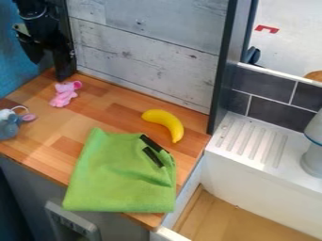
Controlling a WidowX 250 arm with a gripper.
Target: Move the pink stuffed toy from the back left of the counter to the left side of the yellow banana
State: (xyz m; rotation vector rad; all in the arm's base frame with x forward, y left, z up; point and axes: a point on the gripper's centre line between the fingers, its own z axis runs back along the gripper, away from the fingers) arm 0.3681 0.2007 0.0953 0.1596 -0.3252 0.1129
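We see a wood-block table in warm, mixed browns (116,110), with a grey cabinet front (125,228) below. Behind it stands a panel of whitewashed, knotty wooden planks (144,52), edged by a dark upright post (221,70). A blue surface (16,61) lies at the upper left. On the right we find dark grey tiles with pale grout (277,115) above a white ridged drainboard (286,164).

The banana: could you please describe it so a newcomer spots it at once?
On the wooden counter, look between the plank wall and the green cloth. The banana there is a bright yellow crescent; the small toy nearby is pink.
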